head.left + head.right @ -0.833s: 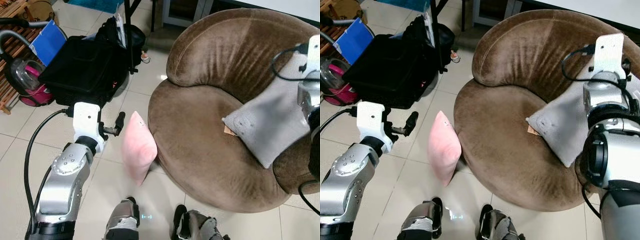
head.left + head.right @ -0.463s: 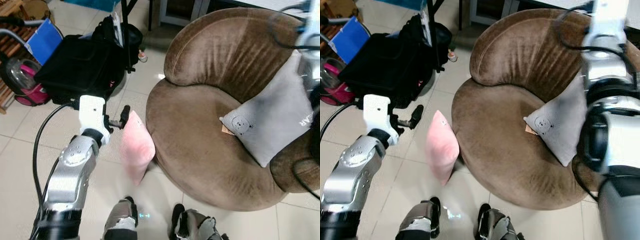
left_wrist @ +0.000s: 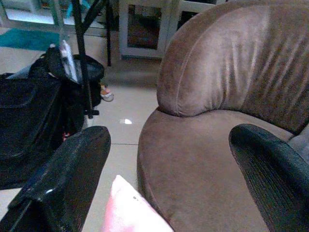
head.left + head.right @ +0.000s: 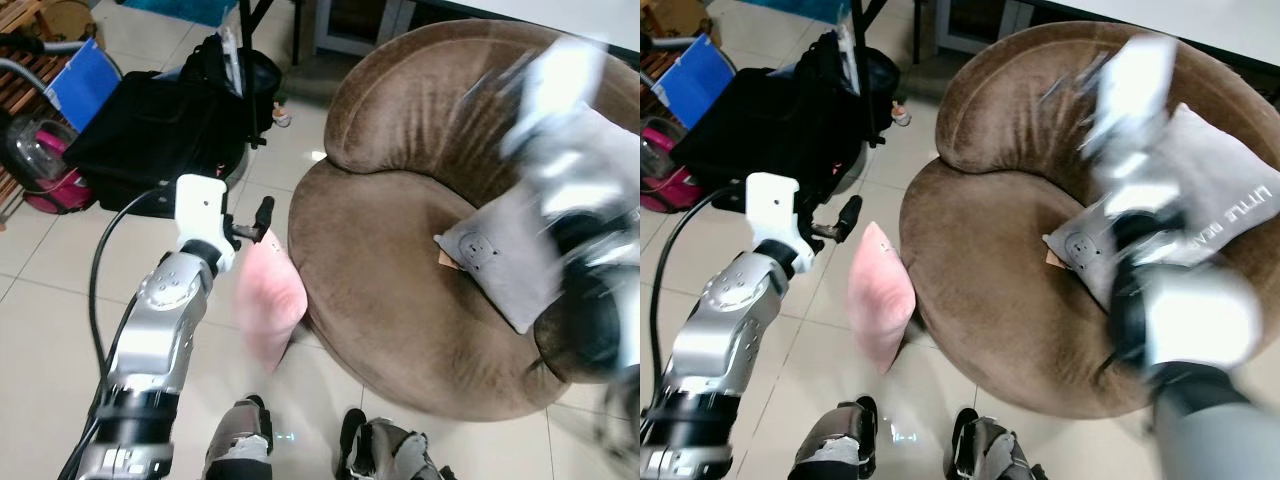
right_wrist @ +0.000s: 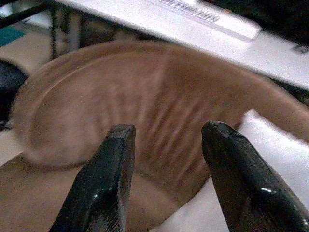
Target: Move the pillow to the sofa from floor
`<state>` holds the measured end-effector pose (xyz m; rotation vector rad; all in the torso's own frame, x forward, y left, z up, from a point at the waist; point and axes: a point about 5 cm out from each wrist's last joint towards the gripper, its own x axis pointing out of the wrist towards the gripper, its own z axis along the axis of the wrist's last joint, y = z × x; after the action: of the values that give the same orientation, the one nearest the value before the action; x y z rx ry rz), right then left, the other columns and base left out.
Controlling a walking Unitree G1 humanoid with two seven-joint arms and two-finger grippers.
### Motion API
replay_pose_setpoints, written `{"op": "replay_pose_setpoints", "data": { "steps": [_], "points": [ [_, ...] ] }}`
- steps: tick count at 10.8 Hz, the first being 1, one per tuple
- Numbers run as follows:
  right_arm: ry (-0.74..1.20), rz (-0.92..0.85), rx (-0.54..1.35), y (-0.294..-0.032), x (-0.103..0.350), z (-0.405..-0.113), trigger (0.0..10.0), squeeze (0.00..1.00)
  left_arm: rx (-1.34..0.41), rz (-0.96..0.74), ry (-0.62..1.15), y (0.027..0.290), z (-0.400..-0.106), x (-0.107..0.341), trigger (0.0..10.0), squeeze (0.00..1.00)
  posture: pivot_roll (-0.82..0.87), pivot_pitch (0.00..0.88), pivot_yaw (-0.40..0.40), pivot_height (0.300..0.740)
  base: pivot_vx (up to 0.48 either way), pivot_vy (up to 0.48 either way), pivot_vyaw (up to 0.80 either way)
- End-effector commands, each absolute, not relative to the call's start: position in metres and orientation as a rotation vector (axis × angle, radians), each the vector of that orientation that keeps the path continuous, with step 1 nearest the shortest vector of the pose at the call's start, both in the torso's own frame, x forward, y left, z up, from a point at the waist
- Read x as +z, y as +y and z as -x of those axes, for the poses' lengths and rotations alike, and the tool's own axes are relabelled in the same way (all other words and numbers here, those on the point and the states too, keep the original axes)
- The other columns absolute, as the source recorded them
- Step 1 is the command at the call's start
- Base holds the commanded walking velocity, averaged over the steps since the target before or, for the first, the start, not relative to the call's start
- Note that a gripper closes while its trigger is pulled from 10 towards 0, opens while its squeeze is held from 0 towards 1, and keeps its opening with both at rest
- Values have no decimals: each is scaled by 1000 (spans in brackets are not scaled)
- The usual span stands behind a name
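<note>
The left gripper [image 3: 169, 179], fingers spread, hovers just above the pink pillow [image 4: 880, 297], which leans on the floor against the brown sofa [image 4: 1010, 290]. Soft and light, it probably pinches best at its top corner. The right gripper [image 5: 164, 169], blurred, is parted.

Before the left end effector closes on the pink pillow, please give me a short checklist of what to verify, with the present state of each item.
1. Left end effector open: ok, its fingers are spread wide.
2. Pink pillow between those fingers: not yet, its top corner is still below them in the left wrist view.
3. Fingers touching the pillow: cannot tell.
4. Pillow position: ok, it stands on the floor, leaning against the brown sofa.
5. Free spot on the sofa seat: ok, bare seat beside the grey pillow.
6. Right end effector out of the way: cannot tell; it is open over the sofa, blurred by motion.
</note>
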<state>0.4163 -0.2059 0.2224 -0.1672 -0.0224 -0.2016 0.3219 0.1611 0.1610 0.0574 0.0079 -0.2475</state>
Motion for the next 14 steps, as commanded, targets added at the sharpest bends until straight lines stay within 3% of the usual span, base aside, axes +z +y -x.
{"op": "replay_pose_setpoints", "data": {
  "steps": [1,2,4,5,6,8,9,10,11,14],
  "points": [
    [-58,145,-195,-205,224,-416,10000,0,-281,-65,11,154,-323,159,10000,0,277,163,-102,740,0,0,0],
    [-48,141,-137,-183,207,-414,10000,0,-301,-62,7,149,-326,160,10000,0,262,155,-91,740,0,0,0],
    [-25,128,-77,-166,183,-408,10000,0,-330,-69,7,144,-329,158,10000,0,248,152,-88,740,0,0,0],
    [-10,119,-87,-166,174,-404,2157,0,-335,-68,4,143,-330,159,10000,0,242,149,-89,740,0,0,0],
    [-13,107,-91,-165,169,-402,0,0,-339,-69,2,142,-332,159,10000,0,238,147,-88,740,0,0,0],
    [-8,109,-90,-162,166,-401,0,0,-350,-69,-3,140,-333,160,10000,0,230,145,-82,740,0,0,0],
    [4,120,-101,-162,166,-401,10000,0,-354,-70,-6,140,-334,160,10000,0,229,145,-80,740,0,0,0],
    [2,135,-109,-162,166,-400,10000,0,-356,-71,-7,139,-335,160,10000,0,229,145,-79,740,0,0,0],
    [-8,124,-119,-163,166,-400,10000,1000,-358,-73,-8,139,-335,159,10000,0,231,147,-78,740,0,0,0],
    [-3,120,-116,-164,166,-400,10000,1000,-359,-73,-4,137,-334,157,10000,0,225,159,-81,740,0,0,0]
  ]
}}
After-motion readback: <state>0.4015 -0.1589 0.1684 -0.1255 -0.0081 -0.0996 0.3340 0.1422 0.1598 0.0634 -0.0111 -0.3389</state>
